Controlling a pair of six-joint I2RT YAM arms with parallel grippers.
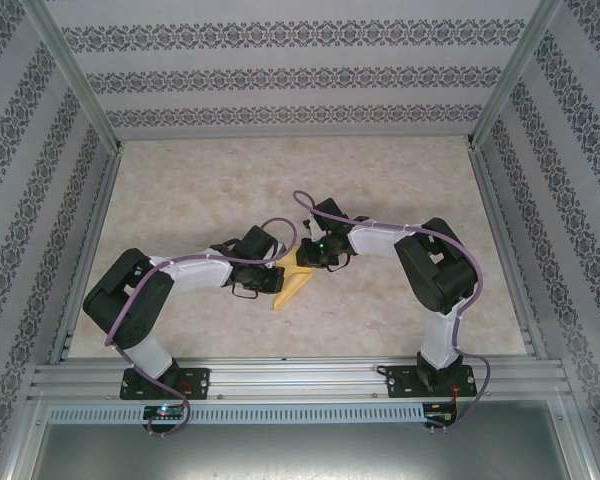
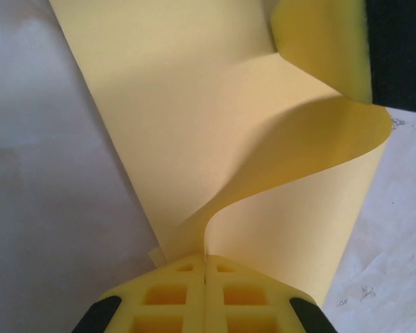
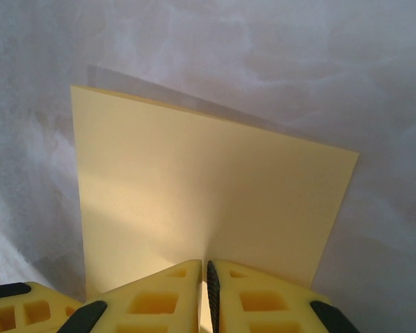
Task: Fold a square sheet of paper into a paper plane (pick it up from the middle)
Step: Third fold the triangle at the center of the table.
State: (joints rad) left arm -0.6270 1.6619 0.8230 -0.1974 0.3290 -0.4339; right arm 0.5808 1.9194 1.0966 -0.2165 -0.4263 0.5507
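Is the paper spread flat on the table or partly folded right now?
Partly folded, not flat: one flap of the paper curls up in a loop, its edge pinched in the left gripper.

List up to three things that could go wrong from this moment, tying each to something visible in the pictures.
1. The left gripper pinches the sheet of paper and the right gripper is still part open around its edge; pulling apart once both pinch it could tear it.
2. A loose flap bows upward near the left gripper; pressing it down might set a crooked crease.
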